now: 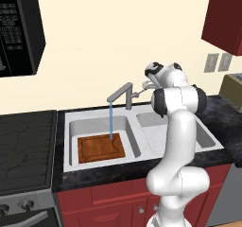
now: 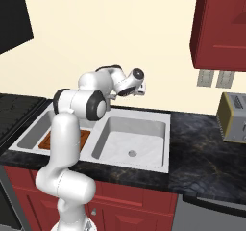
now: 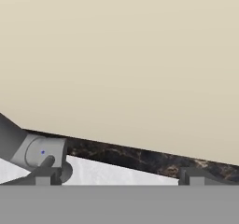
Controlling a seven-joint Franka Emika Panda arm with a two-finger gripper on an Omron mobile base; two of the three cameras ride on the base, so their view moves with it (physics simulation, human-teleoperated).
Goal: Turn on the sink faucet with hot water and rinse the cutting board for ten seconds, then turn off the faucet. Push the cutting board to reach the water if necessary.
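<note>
The grey sink faucet (image 1: 124,94) stands behind the sink (image 1: 71,126), its spout angled over the left basin. The water (image 1: 110,121) falls as a thin blue stream onto the far edge of the reddish-brown cutting board (image 1: 100,148), which lies flat in that basin. My gripper (image 1: 144,86) hovers just right of the faucet's side lever, open with nothing between its fingers. In the hand view the gripper (image 3: 119,178) has its tips wide apart, and the faucet post (image 3: 37,152) with its lever sits by the left fingertip (image 3: 43,179). My arm hides most of the cutting board (image 2: 48,141) in the right base view.
A black stove (image 1: 26,143) borders the sink on the left under a microwave (image 1: 19,27). The right basin (image 2: 132,141) has a round drain. A toaster (image 2: 233,117) stands on the black counter at the right. Red cabinets (image 2: 221,23) hang overhead.
</note>
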